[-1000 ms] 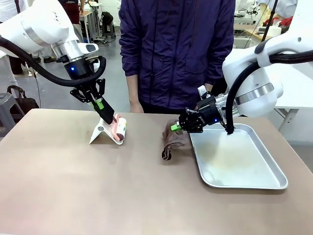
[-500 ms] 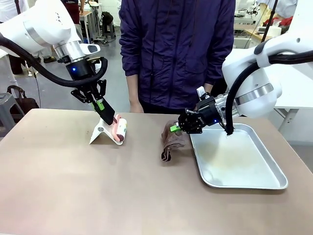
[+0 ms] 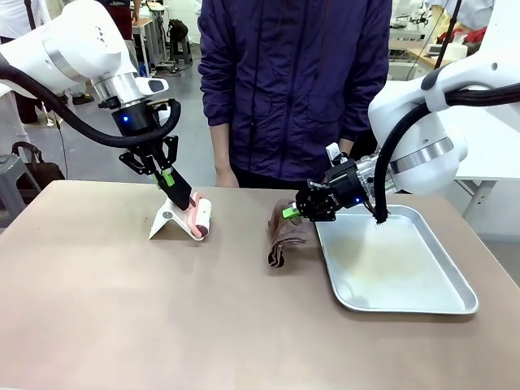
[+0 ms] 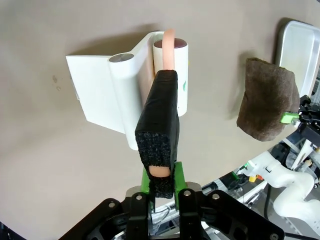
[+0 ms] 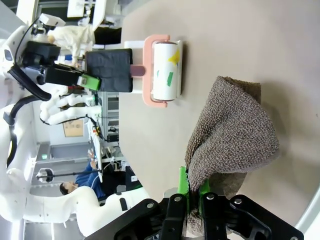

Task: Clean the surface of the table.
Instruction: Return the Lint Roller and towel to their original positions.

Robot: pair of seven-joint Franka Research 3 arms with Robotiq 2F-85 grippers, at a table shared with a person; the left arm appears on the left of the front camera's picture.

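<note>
My left gripper (image 3: 174, 188) opening around pink-handled white lint roller (image 3: 200, 216), right gripper (image 3: 290, 213) pinching brown woven cloth (image 3: 284, 237) beside silver metal tray (image 3: 422, 302), both over brownish-taupe table (image 3: 162, 309).

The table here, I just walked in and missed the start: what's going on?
Two robot arms are set up to clean the brown table. The left claw is opening around the black foam handle of a pink lint roller, which rests on its white stand. The right claw pinches a brown cloth that hangs down to the tabletop, next to a silver tray. A person stands at the far side.
</note>
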